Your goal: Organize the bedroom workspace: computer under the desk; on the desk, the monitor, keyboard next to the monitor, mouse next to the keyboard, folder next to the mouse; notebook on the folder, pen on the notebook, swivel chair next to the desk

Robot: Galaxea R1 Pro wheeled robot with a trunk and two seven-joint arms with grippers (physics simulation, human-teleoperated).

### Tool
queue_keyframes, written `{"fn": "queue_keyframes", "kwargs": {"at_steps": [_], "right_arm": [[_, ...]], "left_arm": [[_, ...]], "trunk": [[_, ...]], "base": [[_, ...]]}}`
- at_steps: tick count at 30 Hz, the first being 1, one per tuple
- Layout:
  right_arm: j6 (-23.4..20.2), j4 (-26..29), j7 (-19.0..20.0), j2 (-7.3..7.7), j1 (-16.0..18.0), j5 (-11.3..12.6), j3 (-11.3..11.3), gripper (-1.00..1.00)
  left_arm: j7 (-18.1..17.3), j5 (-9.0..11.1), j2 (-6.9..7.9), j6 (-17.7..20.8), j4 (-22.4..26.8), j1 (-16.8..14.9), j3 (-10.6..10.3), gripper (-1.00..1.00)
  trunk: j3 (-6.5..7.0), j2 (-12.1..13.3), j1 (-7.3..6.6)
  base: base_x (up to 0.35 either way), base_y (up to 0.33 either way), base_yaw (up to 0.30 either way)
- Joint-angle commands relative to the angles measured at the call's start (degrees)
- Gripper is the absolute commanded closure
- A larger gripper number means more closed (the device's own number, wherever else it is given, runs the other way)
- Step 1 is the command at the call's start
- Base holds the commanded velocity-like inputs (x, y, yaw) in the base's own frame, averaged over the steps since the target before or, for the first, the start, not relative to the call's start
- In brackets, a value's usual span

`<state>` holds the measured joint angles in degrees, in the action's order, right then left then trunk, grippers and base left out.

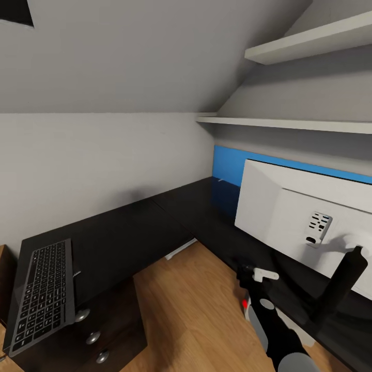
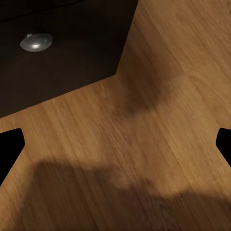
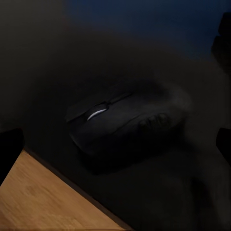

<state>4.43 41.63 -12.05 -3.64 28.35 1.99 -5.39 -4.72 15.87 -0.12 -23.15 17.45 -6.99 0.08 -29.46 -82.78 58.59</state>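
Note:
The keyboard (image 1: pixel 44 294) lies on the left end of the black L-shaped desk (image 1: pixel 129 232). At the right the monitor (image 1: pixel 305 217) stands on the desk with its white back toward me, on a dark stand (image 1: pixel 343 281). My right gripper (image 1: pixel 248 271) hovers over the desk edge in front of the monitor. In the right wrist view the dark mouse (image 3: pixel 125 120) rests on the desk, and the right gripper (image 3: pixel 115 144) is open above it without touching. My left gripper (image 2: pixel 115 144) is open over bare wood floor.
Dark drawers with round silver knobs (image 1: pixel 93 338) sit under the keyboard end, and one knob (image 2: pixel 36 42) is in the left wrist view. A blue back panel (image 1: pixel 227 160) and white wall shelves (image 1: pixel 289 124) stand behind the monitor. Wood floor (image 1: pixel 196 310) fills the desk's inner corner.

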Motion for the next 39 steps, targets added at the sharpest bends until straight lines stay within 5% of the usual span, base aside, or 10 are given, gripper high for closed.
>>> {"fn": "queue_keyframes", "kwargs": {"at_steps": [1, 39], "right_arm": [[0.3, -0.3, -0.1, -0.03, 0.0, 0.2, -0.1, -1.0], [0.3, -2.1, -0.6, 0.03, 0.0, 0.3, -0.1, -1.0]], "left_arm": [[-0.5, 0.6, 0.01, -0.1, 0.0, 0.0, 0.0, -1.0], [-0.3, 0.7, -0.03, -0.1, 0.1, 0.0, 0.0, -1.0]], "trunk": [[-0.06, 0.0, 0.0], [-0.06, 0.0, 0.0]], "base": [[0.0, 0.0, 0.0], [0.0, 0.0, 0.0]]}}
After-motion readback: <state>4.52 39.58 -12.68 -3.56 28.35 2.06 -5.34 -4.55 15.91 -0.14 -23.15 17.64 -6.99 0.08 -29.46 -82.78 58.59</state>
